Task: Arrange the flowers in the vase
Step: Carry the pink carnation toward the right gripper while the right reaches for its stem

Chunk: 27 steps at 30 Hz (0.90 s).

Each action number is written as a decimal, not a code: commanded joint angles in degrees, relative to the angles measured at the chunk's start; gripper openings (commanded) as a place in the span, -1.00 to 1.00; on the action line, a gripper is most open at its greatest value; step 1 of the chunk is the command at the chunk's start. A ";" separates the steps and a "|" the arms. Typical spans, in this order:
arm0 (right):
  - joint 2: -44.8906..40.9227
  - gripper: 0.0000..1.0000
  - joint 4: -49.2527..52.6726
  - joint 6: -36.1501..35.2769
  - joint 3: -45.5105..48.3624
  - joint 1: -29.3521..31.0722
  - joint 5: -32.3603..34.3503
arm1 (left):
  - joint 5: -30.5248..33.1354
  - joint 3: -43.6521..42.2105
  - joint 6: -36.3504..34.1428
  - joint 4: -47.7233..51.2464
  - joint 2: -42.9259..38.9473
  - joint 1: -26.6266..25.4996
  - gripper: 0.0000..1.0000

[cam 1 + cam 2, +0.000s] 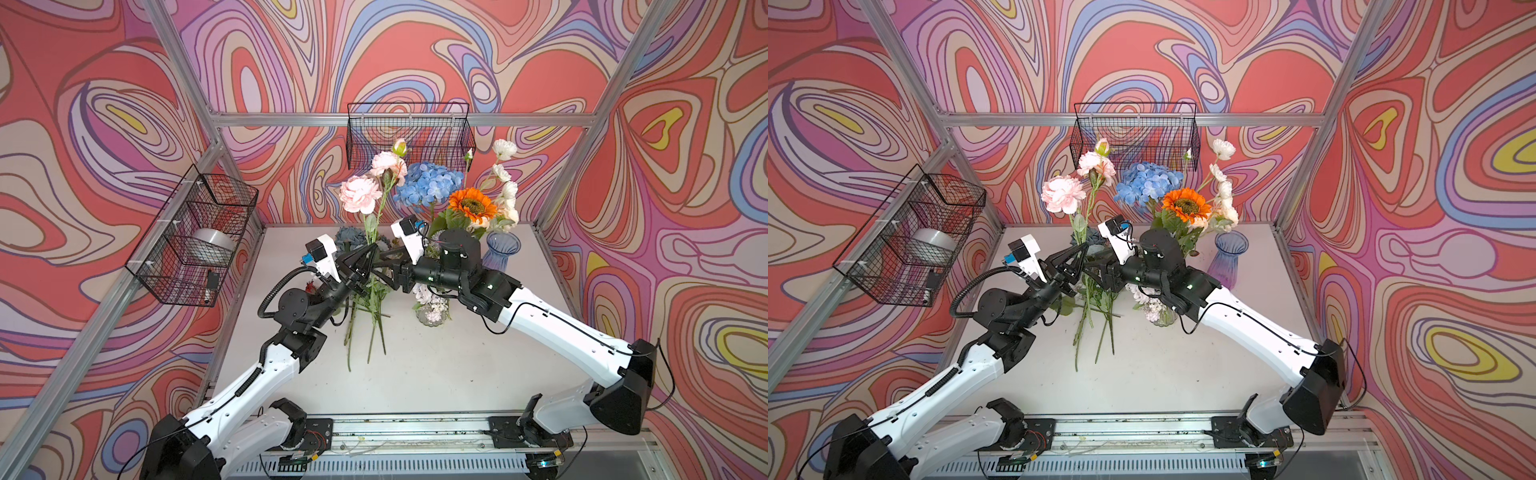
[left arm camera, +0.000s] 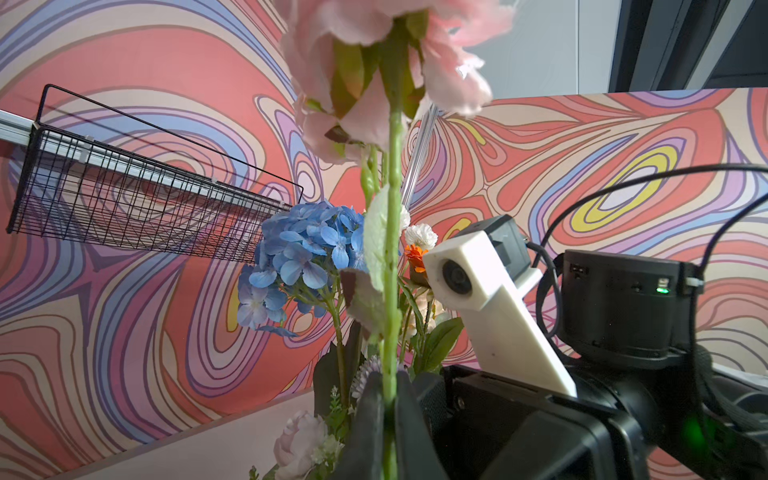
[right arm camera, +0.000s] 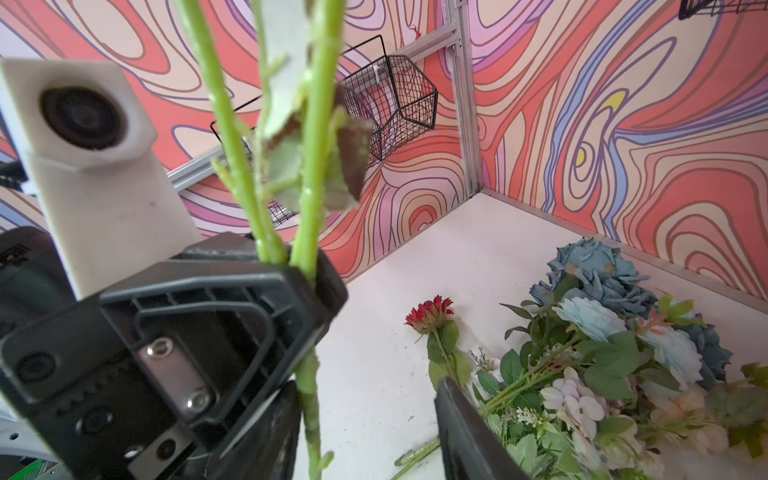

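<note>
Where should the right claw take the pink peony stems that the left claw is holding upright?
Probably on the bare stretch of the stems just below the left claw, the right claw coming in level from its own side. The stems stand near upright, and leaves crowd them above that grip.

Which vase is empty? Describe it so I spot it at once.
On the white table, find the far right corner, beside the orange sunflower. There stands the ribbed blue glass vase, upright and apparently empty, unlike the clear glass vase holding lilac blooms nearer the front.
</note>
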<state>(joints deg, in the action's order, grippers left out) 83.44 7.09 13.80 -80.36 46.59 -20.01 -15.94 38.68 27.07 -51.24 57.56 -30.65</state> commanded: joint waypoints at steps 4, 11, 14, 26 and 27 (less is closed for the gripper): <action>1.53 -0.22 -5.47 1.97 2.22 0.26 -0.90 | -0.45 -0.97 2.78 -6.21 0.48 -0.97 -1.00; 2.16 -0.90 -5.59 1.93 2.22 0.25 -2.22 | -1.23 -1.40 4.35 -8.02 1.40 -1.25 -1.00; 2.10 -1.00 -5.32 1.62 2.27 0.25 -2.36 | -1.80 -1.32 4.95 -9.16 1.98 -1.34 -1.00; -0.20 -1.00 -6.48 0.53 4.95 0.19 0.82 | -2.18 -1.23 5.46 -8.72 1.50 -1.34 -0.33; -0.38 -1.00 -6.58 0.44 5.14 0.19 1.30 | -1.91 -1.32 5.48 -8.68 1.50 -1.29 -0.37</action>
<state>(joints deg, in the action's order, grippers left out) 84.05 1.26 15.09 -76.44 46.92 -21.65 -15.22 37.34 31.81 -55.57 60.03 -31.35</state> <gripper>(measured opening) 0.061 0.318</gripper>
